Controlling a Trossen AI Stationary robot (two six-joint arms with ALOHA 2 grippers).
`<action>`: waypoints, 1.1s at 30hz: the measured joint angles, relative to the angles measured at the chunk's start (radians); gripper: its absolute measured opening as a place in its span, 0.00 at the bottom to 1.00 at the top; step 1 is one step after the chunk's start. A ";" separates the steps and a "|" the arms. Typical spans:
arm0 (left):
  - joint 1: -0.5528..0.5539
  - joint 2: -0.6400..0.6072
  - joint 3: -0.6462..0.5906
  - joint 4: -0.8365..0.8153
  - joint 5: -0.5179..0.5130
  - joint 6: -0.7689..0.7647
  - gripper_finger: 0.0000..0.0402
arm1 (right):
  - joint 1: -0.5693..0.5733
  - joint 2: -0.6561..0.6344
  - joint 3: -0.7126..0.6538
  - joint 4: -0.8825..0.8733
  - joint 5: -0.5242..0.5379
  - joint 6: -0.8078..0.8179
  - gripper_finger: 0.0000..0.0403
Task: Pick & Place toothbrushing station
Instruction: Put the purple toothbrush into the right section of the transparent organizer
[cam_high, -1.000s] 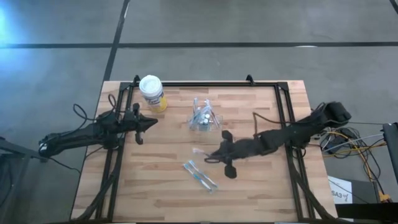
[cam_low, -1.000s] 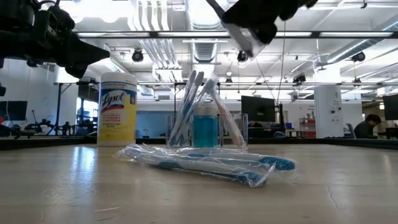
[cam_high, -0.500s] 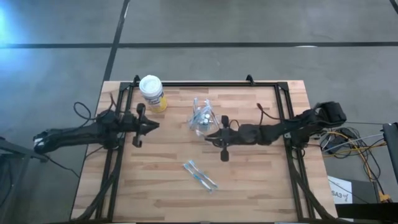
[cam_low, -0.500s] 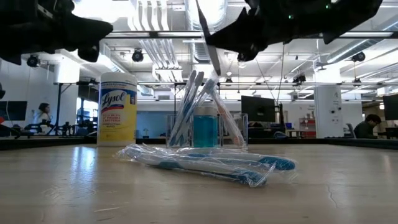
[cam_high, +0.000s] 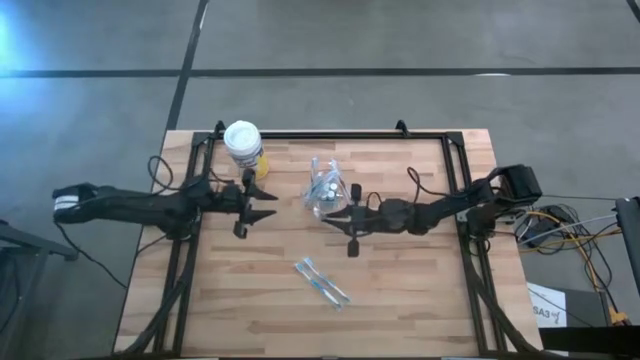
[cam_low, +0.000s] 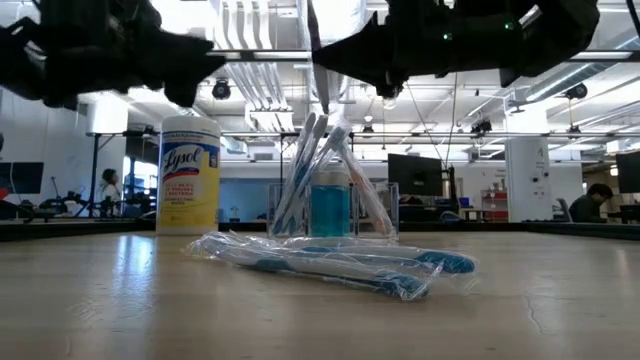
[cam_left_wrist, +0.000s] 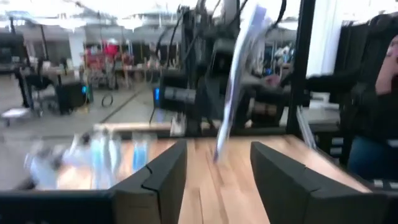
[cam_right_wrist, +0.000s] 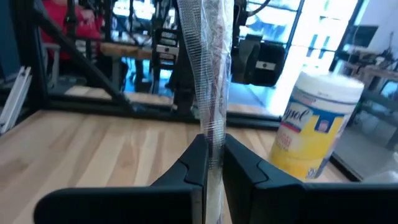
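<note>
Both arms have swung inward since a second ago. From where I stand, the right tool (cam_high: 333, 218), which was low over the middle of the surface, now sits just beside the holder, clenched on a slim toothbrush in a clear crinkly wrapper (cam_right_wrist: 208, 81) and holding it upright, presumably so the left tool can take it. The left tool (cam_high: 268, 204) has reached further across too, and its dark fingers (cam_left_wrist: 163, 176) now stand apart with nothing between them, facing the holder from the other side.

Between the two stands the small clear plastic holder (cam_high: 325, 190), with blue and white brushes fanning out of it. Two more wrapped blue toothbrushes (cam_high: 321, 282) lie on the wooden surface (cam_high: 420, 290), well apart from it. A white-lidded yellow canister (cam_high: 244, 148) sits near the far edge.
</note>
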 joint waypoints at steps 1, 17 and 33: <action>-0.004 0.025 0.021 0.016 0.000 -0.003 0.45 | -0.001 0.010 0.000 0.026 0.000 -0.005 0.06; -0.055 0.484 0.290 0.011 0.027 0.004 0.45 | -0.001 0.094 0.035 0.212 0.000 -0.038 0.06; -0.082 0.612 0.424 0.015 0.126 0.043 0.44 | 0.000 0.103 0.033 0.260 0.004 -0.048 0.06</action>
